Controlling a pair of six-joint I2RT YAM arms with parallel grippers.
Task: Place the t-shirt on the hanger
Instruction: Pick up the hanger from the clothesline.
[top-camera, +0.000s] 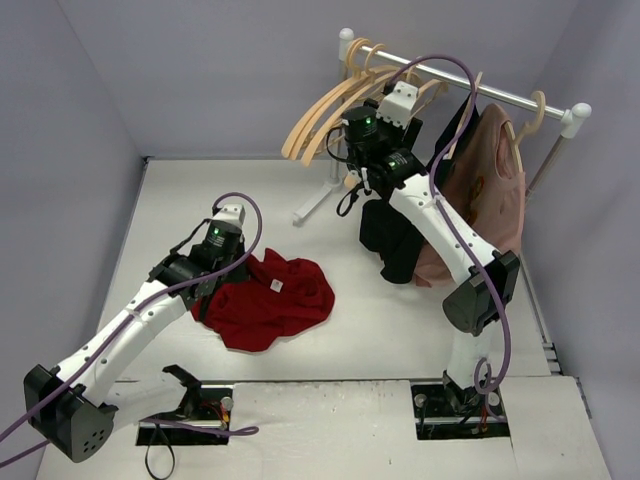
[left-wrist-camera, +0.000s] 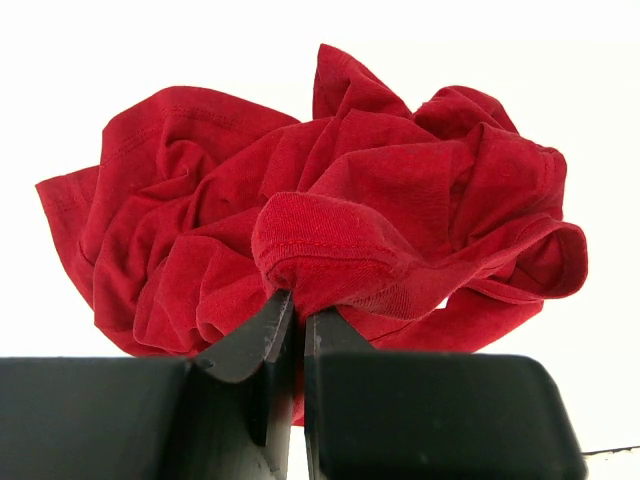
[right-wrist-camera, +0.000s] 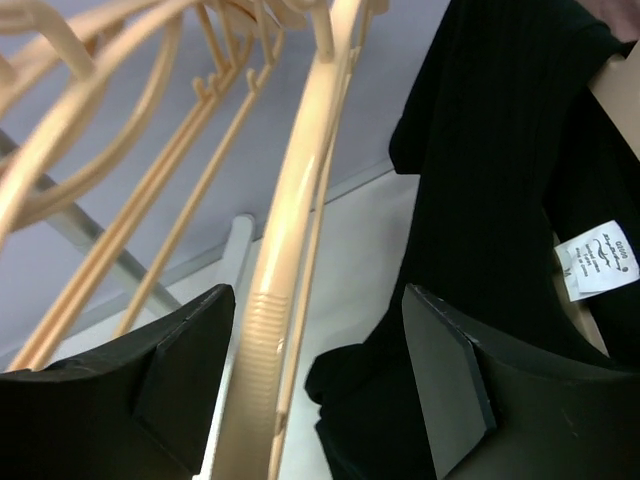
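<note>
White table (top-camera: 200, 200), rack (top-camera: 480, 95) at back. Red t-shirt (top-camera: 280, 300) crumpled on table, left side; left fingers (left-wrist-camera: 250, 340) pinched shut on stitched edge fold. Right fingers (right-wrist-camera: 190, 370) apart, straddling hanger (right-wrist-camera: 285, 260) arm on rack, no grip yet. Cloth soft, floppy, light: take by collar. Hanger stiff, smooth: grip arm near hook.

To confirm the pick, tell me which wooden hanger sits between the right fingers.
The hanger closest to the black garment, its ridged arm passing between the fingers; the others hang outside them.
</note>
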